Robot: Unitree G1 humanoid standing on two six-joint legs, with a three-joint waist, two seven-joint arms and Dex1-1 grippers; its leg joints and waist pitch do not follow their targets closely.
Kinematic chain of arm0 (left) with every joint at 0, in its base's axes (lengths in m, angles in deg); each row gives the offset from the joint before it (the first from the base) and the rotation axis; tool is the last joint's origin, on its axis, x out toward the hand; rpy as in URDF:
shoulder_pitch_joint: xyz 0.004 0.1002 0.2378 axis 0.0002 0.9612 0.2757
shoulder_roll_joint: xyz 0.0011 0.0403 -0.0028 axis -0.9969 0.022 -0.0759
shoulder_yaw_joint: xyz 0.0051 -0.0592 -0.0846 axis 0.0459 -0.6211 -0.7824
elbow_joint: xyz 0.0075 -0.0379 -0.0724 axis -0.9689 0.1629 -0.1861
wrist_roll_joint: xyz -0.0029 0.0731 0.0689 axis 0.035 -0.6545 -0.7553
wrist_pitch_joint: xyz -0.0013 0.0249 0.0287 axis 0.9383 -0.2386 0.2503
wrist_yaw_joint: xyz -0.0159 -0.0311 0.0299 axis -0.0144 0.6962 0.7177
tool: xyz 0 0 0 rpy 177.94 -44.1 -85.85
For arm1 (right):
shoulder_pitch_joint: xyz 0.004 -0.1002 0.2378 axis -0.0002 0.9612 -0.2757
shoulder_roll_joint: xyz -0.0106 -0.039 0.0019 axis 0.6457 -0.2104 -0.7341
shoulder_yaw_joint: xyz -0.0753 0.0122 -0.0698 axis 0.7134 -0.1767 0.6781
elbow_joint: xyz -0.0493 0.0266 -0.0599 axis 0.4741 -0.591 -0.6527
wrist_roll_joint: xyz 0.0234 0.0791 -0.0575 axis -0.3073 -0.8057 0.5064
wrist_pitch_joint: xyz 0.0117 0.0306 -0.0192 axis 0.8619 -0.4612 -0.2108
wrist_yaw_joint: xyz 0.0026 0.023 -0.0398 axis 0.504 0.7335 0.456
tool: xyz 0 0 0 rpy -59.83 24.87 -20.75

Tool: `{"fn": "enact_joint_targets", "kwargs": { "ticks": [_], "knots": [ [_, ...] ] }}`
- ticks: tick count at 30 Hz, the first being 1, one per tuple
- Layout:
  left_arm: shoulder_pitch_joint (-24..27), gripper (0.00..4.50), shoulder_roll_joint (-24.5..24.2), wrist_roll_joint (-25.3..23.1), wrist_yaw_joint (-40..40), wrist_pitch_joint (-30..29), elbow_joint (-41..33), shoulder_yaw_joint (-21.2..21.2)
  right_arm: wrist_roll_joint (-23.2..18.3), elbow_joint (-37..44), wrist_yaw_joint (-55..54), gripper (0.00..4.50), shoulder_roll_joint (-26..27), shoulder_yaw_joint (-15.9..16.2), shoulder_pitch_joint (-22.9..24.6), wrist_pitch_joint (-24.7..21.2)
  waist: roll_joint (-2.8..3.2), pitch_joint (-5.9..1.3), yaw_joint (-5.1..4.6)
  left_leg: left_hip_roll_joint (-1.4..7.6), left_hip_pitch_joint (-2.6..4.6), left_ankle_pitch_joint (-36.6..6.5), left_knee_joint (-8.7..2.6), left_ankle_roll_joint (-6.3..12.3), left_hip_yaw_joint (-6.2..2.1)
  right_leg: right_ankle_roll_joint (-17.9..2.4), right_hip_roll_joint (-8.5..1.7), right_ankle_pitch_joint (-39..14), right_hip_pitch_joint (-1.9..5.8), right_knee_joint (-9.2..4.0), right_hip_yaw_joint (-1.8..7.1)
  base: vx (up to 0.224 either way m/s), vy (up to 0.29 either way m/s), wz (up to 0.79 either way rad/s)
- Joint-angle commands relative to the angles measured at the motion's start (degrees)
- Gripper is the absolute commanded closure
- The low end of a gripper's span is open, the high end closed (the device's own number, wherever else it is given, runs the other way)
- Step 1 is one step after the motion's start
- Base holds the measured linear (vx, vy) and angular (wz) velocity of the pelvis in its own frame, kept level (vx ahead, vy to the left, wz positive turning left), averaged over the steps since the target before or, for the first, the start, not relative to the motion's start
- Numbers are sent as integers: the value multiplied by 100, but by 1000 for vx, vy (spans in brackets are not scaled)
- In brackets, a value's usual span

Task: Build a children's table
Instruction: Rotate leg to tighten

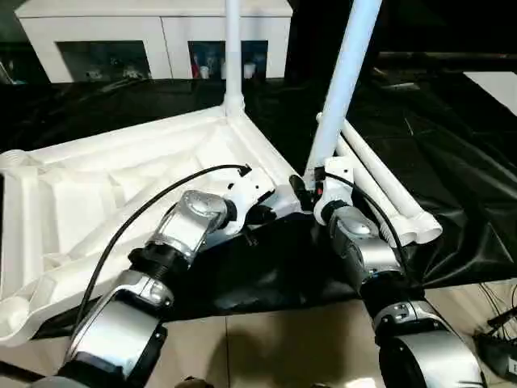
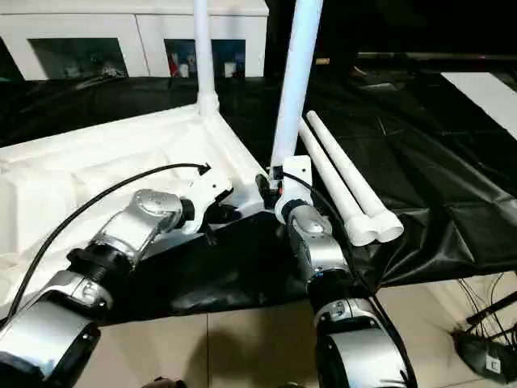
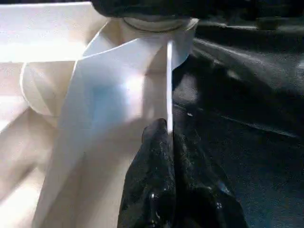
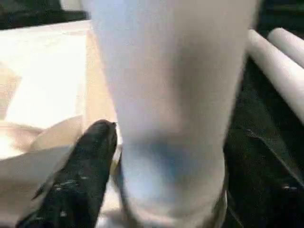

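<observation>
The white tabletop (image 1: 121,186) lay underside up on the black-sheeted surface (image 1: 452,153), ribs showing. One leg (image 1: 233,48) stood upright in the far corner socket; a second leg (image 1: 343,81) rose, slightly tilted, from the near corner. Two more legs (image 2: 347,182) lay side by side on the sheet just beside that corner. The left claw (image 3: 168,137) was pressed together, pinching the tabletop's thin edge rib. The right claw (image 1: 311,190) stood spread around the base of the tilted leg, one black finger (image 4: 80,175) beside it
</observation>
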Motion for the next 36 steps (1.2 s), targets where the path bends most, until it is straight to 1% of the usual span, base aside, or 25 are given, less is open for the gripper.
{"fn": "enact_joint_targets", "kwargs": {
  "ticks": [1,2,3,4,5,6,8,9,10,11,12,13,14,15,17,20,23,24,28,29,30,31,34,35,36],
  "knots": [
    [174,450,-100,-143,-2,10,15,61,-29,275,352,72,26,190,73,-100,49,-362,16,174,65,-986,-400,206,-104,-1304,-239,4,263,-349,171,0,0,0],
    [282,450,-203,-109,195,112,-140,94,-47,516,565,68,-110,255,156,-204,25,-384,8,171,63,-841,-377,273,-95,-1370,-233,236,283,-329,169,0,0,0],
    [370,450,-279,-83,371,198,-257,122,-59,642,741,60,-232,308,211,-264,31,-392,9,166,31,-525,-340,445,-89,-1469,-233,728,309,-271,165,0,0,0],
    [451,450,-350,-60,536,256,-364,153,-66,710,911,39,-348,357,253,-295,23,-392,14,160,28,-359,-327,575,-84,-1548,-225,968,315,-256,153,0,0,0],
    [528,450,-419,-40,708,360,-455,194,-71,760,1095,39,-464,411,293,-315,-2,-405,5,152,34,-346,-305,657,-74,-1607,-225,1057,322,-248,155,0,0,0],
    [638,450,-518,12,924,359,-595,227,-68,948,1454,39,-664,543,412,-383,14,-400,5,165,47,-364,-304,709,-64,-1663,-238,1030,306,-252,163,0,0,0],
    [750,450,-634,46,1125,394,-733,275,-59,1160,1845,39,-889,677,550,-447,15,-386,34,178,56,-431,-301,746,-61,-1657,-234,950,313,-260,161,0,0,0],
    [914,450,-795,174,1544,485,-969,357,-113,1396,2325,39,-1176,738,699,-558,6,-391,46,190,67,-436,-304,756,-60,-1677,-232,881,315,-254,167,0,0,0],
    [914,450,-795,174,1544,485,-969,357,-113,1396,2325,39,-1176,738,699,-558,8,-387,59,187,67,-434,-300,757,-56,-1667,-228,863,317,-255,169,0,0,0],
    [1073,450,-982,302,1989,756,-1210,452,-176,1646,2848,39,-1472,804,832,-584,9,-382,69,200,70,-490,-307,755,-62,-1664,-229,779,312,-260,167,0,0,0],
    [1108,450,-1030,332,2109,819,-1268,486,-198,1697,3000,39,-1551,817,860,-580,11,-381,77,209,74,-538,-306,743,-58,-1654,-234,723,307,-258,170,0,0,0],
    [1139,450,-1092,355,2207,776,-1341,523,-254,1781,3236,39,-1657,835,894,-643,10,-364,77,217,87,-651,-322,705,-53,-1640,-228,527,282,-274,172,0,0,0],
    [1160,450,-1153,374,2309,769,-1396,556,-309,1861,3493,39,-1772,867,926,-673,-22,-361,79,215,99,-764,-331,656,-47,-1635,-225,295,284,-290,171,0,0,0],
    [1181,450,-1208,408,2422,765,-1451,577,-339,1926,3705,39,-1886,903,946,-707,-11,-357,99,226,107,-807,-334,629,-48,-1629,-235,181,277,-295,174,0,0,0],
    [1206,450,-1317,437,2591,721,-1573,556,-483,2104,4322,39,-2169,1021,968,-896,-27,-332,134,243,118,-928,-348,540,-37,-1552,-241,-167,243,-321,184,0,0,0],
    [1196,450,-1340,441,2655,687,-1618,529,-523,2086,4638,39,-2294,1112,914,-927,-23,-314,159,240,107,-1003,-360,453,-46,-1506,-250,-387,239,-332,185,0,0,0],
    [1210,450,-1343,437,2652,673,-1673,502,-434,1971,4860,39,-2369,1219,837,-819,-39,-325,165,224,96,-893,-345,440,-49,-1493,-251,-284,246,-321,184,0,0,0],
    [1215,450,-1345,443,2647,686,-1683,507,-310,1786,4871,39,-2357,1254,755,-697,-79,-338,161,222,95,-832,-334,461,-44,-1506,-257,-231,248,-312,183,0,0,0],
    [1191,450,-1358,452,2601,688,-1664,487,-281,1651,4902,39,-2312,1271,659,-680,-61,-363,169,212,91,-636,-307,530,-43,-1574,-252,3,260,-276,178,0,0,0],
    [1176,450,-1359,462,2594,678,-1658,477,-293,1625,4914,55,-2299,1269,632,-694,-65,-359,170,212,88,-626,-306,541,-44,-1579,-248,22,259,-274,177,0,0,0],
    [1158,450,-1365,454,2592,689,-1627,481,-320,1554,4872,65,-2257,1252,593,-700,-24,-359,175,211,85,-636,-304,545,-49,-1609,-248,31,258,-267,171,0,0,0],
    [1154,450,-1362,446,2593,697,-1613,488,-329,1528,4862,65,-2245,1246,587,-696,-14,-354,177,211,88,-674,-306,531,-46,-1605,-245,1,252,-278,171,0,0,0],
    [1168,450,-1345,427,2608,692,-1613,506,-295,1517,4933,99,-2248,1301,645,-674,-35,-360,181,216,88,-746,-310,484,-53,-1602,-246,-20,265,-272,169,0,0,0],
    [1169,450,-1344,427,2608,690,-1614,506,-293,1518,4936,99,-2248,1302,649,-673,-29,-360,187,219,95,-750,-311,479,-54,-1604,-246,-21,261,-271,168,0,0,0],
    [1185,450,-1341,431,2612,667,-1644,504,-278,1538,4984,109,-2251,1322,698,-653,-51,-360,191,217,95,-742,-307,486,-49,-1606,-243,-6,260,-268,170,0,0,0]
  ]
}}
